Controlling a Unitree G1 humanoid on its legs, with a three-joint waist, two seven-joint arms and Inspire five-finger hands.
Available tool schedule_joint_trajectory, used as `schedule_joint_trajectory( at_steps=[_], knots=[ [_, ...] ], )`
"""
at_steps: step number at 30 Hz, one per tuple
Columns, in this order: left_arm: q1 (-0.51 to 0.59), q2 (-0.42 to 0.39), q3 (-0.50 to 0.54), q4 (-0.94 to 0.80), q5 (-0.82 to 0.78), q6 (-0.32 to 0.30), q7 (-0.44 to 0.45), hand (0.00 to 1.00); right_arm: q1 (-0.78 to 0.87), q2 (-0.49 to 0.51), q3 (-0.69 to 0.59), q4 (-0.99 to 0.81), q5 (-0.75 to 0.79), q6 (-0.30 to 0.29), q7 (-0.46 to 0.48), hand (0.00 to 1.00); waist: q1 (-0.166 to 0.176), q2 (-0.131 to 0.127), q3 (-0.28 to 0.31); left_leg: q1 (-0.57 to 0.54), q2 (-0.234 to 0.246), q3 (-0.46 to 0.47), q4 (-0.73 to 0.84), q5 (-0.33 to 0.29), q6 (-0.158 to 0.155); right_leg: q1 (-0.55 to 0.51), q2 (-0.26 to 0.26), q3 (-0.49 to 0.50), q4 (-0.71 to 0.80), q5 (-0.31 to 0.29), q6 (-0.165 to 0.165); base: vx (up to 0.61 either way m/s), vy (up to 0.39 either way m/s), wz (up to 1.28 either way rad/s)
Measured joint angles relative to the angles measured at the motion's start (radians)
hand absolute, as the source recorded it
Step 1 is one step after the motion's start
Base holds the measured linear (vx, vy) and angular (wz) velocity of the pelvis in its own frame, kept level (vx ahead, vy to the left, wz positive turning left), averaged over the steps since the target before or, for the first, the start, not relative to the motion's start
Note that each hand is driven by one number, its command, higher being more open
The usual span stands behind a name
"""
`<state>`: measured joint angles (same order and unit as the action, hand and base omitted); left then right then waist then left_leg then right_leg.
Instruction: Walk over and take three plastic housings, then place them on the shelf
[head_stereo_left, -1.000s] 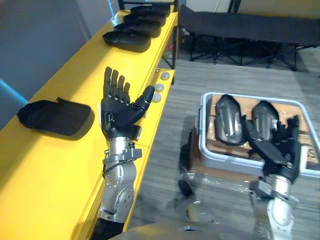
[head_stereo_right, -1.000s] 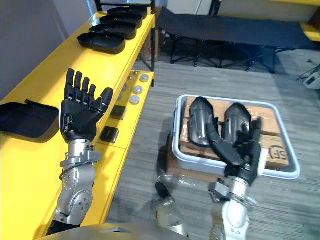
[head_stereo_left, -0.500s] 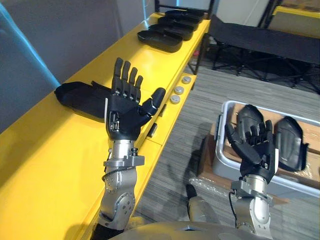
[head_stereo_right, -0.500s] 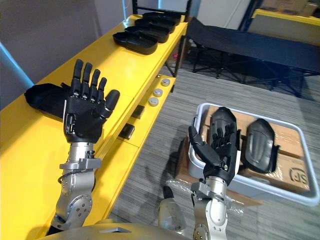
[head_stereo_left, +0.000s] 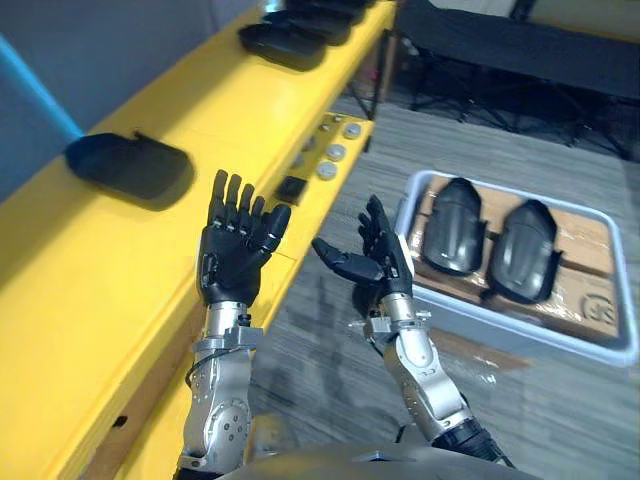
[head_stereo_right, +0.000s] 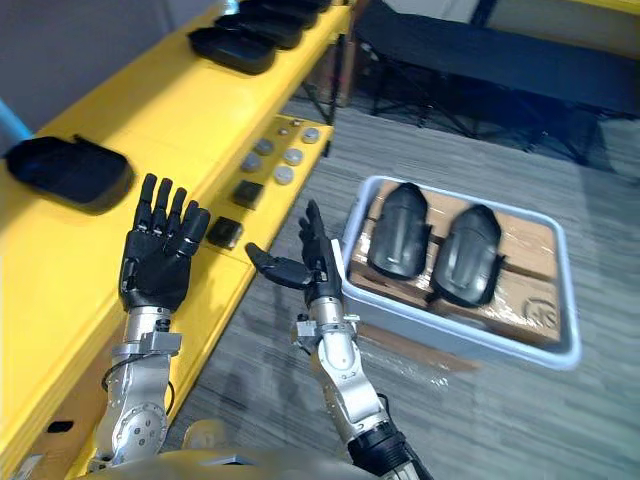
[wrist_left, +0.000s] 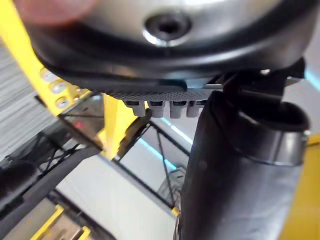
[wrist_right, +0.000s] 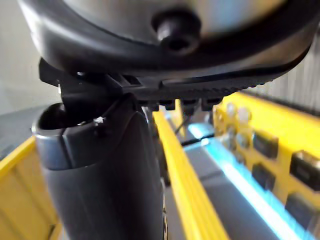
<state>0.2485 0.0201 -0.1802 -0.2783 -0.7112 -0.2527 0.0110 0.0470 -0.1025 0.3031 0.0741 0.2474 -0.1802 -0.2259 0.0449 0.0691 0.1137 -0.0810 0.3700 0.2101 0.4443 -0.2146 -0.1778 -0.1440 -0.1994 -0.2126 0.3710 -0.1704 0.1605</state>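
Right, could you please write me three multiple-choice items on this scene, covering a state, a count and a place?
1. How are the left hand and right hand held?
A both open and empty; B both shut; C left shut, right open.
2. How many plastic housings lie in the grey tray?
A one; B two; C four.
3. On which side of the right hand is the tray?
A the robot's right; B the robot's left; C directly beneath.

Answers: A, the straight fingers hold nothing; B, two dark shells lie side by side; A, the tray sits right of that hand.
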Motion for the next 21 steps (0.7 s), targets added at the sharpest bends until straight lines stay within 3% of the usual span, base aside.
schedule_joint_trajectory(
  at_steps=[1, 2, 3, 4, 5, 7, 9, 11, 12, 14, 16, 18, 21],
  knots=[
    [0.000, -0.004, -0.009, 0.008, -0.001, 0.008, 0.001, 1.00, 0.021, -0.008, -0.027, 0.000, 0.003, 0.001, 0.008, 1.00, -0.015, 0.000, 0.000, -0.004, 0.006, -0.001, 0.016, 0.020, 0.025, 0.017, 0.009, -0.002, -0.021, 0.002, -0.004, -0.01, -0.201, -0.19],
    [0.001, -0.004, -0.023, 0.024, -0.008, 0.021, 0.001, 1.00, 0.068, -0.021, -0.078, -0.003, 0.002, 0.001, 0.019, 1.00, -0.040, -0.009, 0.001, -0.019, 0.010, -0.003, 0.063, 0.070, 0.099, 0.050, 0.015, -0.004, -0.055, 0.014, -0.020, -0.02, -0.161, -0.31],
    [0.003, -0.003, -0.036, 0.042, -0.023, 0.024, -0.006, 1.00, 0.120, -0.037, -0.132, -0.015, 0.002, -0.002, 0.024, 1.00, -0.049, -0.028, 0.003, -0.013, -0.006, -0.005, 0.053, 0.078, 0.082, 0.061, 0.008, 0.024, -0.087, 0.034, -0.035, -0.02, -0.115, -0.49],
    [0.002, -0.003, -0.043, 0.041, -0.025, 0.024, -0.009, 1.00, 0.131, -0.049, -0.149, -0.022, 0.002, -0.005, 0.024, 1.00, -0.049, -0.023, -0.003, -0.009, -0.028, -0.010, 0.024, 0.075, 0.075, 0.051, 0.010, 0.036, -0.099, 0.040, -0.039, -0.04, -0.085, -0.93],
    [0.001, -0.002, -0.057, 0.039, -0.024, 0.020, -0.016, 1.00, 0.138, -0.073, -0.176, -0.035, 0.006, -0.005, 0.023, 1.00, -0.049, -0.006, -0.013, -0.010, -0.066, -0.012, -0.029, 0.079, 0.089, 0.016, 0.024, 0.073, -0.111, 0.059, -0.045, -0.02, -0.020, -0.89],
    [-0.003, -0.002, -0.066, 0.039, -0.023, 0.020, -0.021, 1.00, 0.147, -0.088, -0.187, -0.047, 0.015, -0.005, 0.017, 1.00, -0.052, -0.004, -0.015, 0.006, -0.092, -0.030, -0.061, 0.089, 0.091, -0.013, 0.030, 0.121, -0.116, 0.074, -0.041, -0.03, -0.024, -0.75],
    [0.014, -0.003, -0.079, 0.025, 0.000, 0.020, -0.029, 1.00, 0.166, -0.087, -0.195, -0.059, 0.051, -0.001, 0.000, 1.00, -0.040, -0.005, -0.013, 0.008, -0.161, -0.113, -0.067, 0.019, 0.076, -0.010, 0.024, 0.191, -0.194, 0.133, -0.030, -0.08, 0.103, -0.76],
    [0.028, 0.010, -0.080, 0.010, 0.025, 0.020, -0.035, 1.00, 0.173, -0.063, -0.200, -0.059, 0.088, -0.003, -0.025, 1.00, -0.037, -0.004, -0.013, 0.027, -0.194, -0.129, -0.114, -0.034, 0.107, -0.026, 0.028, 0.210, -0.213, 0.163, -0.009, -0.12, 0.196, -0.56],
    [0.029, 0.019, -0.078, 0.010, 0.038, 0.018, -0.044, 1.00, 0.174, -0.044, -0.217, -0.058, 0.094, -0.007, -0.049, 1.00, -0.037, -0.007, -0.013, 0.031, -0.214, -0.128, -0.144, -0.070, 0.085, -0.052, 0.015, 0.229, -0.209, 0.174, 0.006, -0.13, 0.191, -0.33],
    [0.027, 0.039, -0.078, 0.010, 0.048, 0.018, -0.047, 1.00, 0.175, -0.004, -0.226, -0.056, 0.081, -0.007, -0.088, 1.00, -0.027, -0.041, 0.015, 0.007, -0.246, -0.107, -0.111, -0.074, 0.086, -0.067, -0.016, 0.244, -0.220, 0.203, 0.015, -0.19, 0.253, -0.34],
    [0.027, 0.081, -0.077, 0.010, 0.056, 0.019, -0.047, 1.00, 0.173, 0.030, -0.234, -0.038, 0.081, -0.007, -0.121, 1.00, -0.015, -0.071, 0.039, -0.026, -0.257, -0.073, -0.042, -0.094, 0.094, -0.065, -0.036, 0.228, -0.282, 0.265, 0.000, -0.19, 0.236, -0.43],
    [0.023, 0.091, -0.062, 0.010, 0.057, 0.019, -0.040, 1.00, 0.174, 0.040, -0.240, -0.038, 0.082, -0.016, -0.132, 1.00, -0.020, -0.079, 0.043, -0.052, -0.261, -0.059, -0.018, -0.099, 0.102, -0.064, -0.048, 0.214, -0.319, 0.284, -0.022, -0.10, 0.122, -0.14],
    [0.000, 0.094, -0.054, 0.010, 0.059, 0.019, -0.012, 1.00, 0.177, 0.040, -0.262, -0.037, 0.083, -0.031, -0.125, 1.00, -0.022, -0.078, 0.048, -0.069, -0.270, -0.072, -0.002, -0.103, 0.099, -0.063, -0.051, 0.196, -0.335, 0.305, -0.013, -0.04, 0.052, 0.05]
  ],
)
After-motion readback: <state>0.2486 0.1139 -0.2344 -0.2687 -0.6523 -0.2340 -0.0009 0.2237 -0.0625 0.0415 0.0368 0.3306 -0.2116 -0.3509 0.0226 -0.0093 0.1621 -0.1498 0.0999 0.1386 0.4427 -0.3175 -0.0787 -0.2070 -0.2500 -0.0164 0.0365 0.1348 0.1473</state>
